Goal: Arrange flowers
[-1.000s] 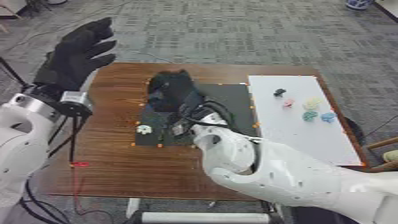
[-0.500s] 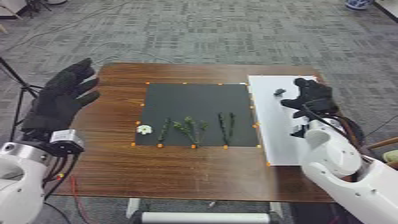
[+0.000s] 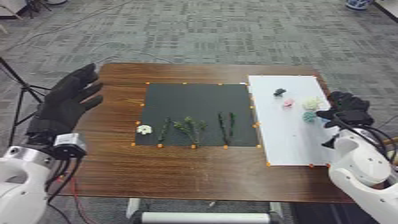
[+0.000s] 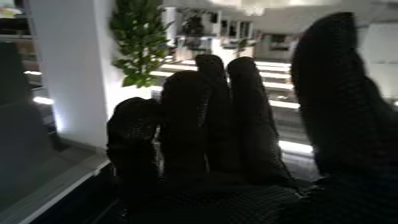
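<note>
Your right robot hand [image 3: 349, 107] is spread at the worktop's [image 3: 222, 175] right edge, left robot hand [image 3: 62, 105] spread off the left. Teal bloom [image 3: 309, 117] lies toward the right edge. Pinch lightly from above, lift clear of yellow bloom [image 3: 311, 103], lay at a stem's [image 3: 232, 125] tip.

Brown wood-grained table [image 3: 178, 175]; dark grey mat [image 3: 188, 100]; white board [image 3: 284, 135]; white flower [image 3: 144, 129]; pink flower [image 3: 288, 103]; green sprig [image 3: 189, 127].
</note>
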Robot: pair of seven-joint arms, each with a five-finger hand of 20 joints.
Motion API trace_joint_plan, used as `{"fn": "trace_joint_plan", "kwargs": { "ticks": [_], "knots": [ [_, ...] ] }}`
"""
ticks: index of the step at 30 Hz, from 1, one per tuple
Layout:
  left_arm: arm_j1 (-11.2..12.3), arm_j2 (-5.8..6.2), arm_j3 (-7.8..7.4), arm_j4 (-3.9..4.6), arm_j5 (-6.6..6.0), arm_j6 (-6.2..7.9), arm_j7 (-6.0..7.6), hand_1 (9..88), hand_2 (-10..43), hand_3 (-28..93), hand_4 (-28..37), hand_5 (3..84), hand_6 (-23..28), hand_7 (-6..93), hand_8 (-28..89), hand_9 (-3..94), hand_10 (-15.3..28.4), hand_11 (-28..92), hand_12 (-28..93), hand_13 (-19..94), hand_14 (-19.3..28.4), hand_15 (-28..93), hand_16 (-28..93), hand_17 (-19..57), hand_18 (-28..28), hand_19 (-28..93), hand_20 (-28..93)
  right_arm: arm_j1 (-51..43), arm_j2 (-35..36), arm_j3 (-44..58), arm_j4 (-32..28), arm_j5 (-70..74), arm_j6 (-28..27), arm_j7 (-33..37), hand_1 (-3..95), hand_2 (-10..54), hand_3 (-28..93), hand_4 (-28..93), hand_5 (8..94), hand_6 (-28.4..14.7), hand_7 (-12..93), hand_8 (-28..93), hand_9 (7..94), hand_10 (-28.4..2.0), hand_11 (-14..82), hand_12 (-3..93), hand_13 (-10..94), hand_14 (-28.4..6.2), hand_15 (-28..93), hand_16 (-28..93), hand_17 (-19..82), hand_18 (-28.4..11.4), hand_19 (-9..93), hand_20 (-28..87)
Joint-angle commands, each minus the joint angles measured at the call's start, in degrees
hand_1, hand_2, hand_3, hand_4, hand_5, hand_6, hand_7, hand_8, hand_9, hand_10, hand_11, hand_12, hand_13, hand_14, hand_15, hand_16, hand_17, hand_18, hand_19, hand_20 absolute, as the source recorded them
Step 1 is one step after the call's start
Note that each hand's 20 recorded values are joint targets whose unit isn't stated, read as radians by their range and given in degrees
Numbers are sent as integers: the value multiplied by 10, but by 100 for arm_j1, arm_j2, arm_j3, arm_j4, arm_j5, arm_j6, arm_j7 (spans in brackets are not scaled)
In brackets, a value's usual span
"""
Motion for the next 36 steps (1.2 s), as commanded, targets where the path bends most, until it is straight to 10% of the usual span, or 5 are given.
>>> {"fn": "trace_joint_plan", "kwargs": {
  "ticks": [1, 23, 29, 36],
  "knots": [
    [13, -19, -61, 7, -19, -47, -85, 235, -27, 678, -283, 198, 15, 203, -99, 144, 85, 182, 188, 46, 115, 405, -50, -130, 182, 369, 113, -47, -64, 21, 105, 278, -372, -444, 559, -95, 477, -283, 494, -16, 183, -141, 523, -74, 156, 158, 501, -112, 819, 308, 266, -213, 850, 615],
    [-12, -70, -75, -4, -39, -27, -117, 235, -25, 677, -283, 198, 15, 202, -99, 144, 87, 183, 188, 47, 116, 406, -49, -130, 182, 370, 114, 489, -282, -548, 427, 255, -668, -1176, 423, -95, 754, -283, 563, 42, 271, -171, 610, -58, 200, 173, 530, -87, 817, 316, 264, -200, 840, 617],
    [-44, -13, -147, -3, -54, 11, -142, 236, -23, 675, -283, 199, 15, 203, -98, 145, 86, 185, 188, 46, 117, 405, -48, -131, 182, 370, 113, 551, -327, -783, 507, 207, 8, -1404, 490, -95, 763, -282, 703, 62, 440, -47, 811, -34, 161, 453, 616, -61, 798, 347, 302, -194, 853, 611],
    [-135, -6, -89, 19, -51, 14, -149, 236, -24, 676, -283, 199, 16, 203, -99, 145, 86, 186, 188, 47, 116, 407, -50, -131, 183, 371, 113, 660, -357, -794, 259, 113, -95, -1366, 495, -95, 797, -283, 776, 61, 403, -37, 869, -36, 157, 493, 654, -58, 785, 360, 322, -197, 864, 609]
  ]
}}
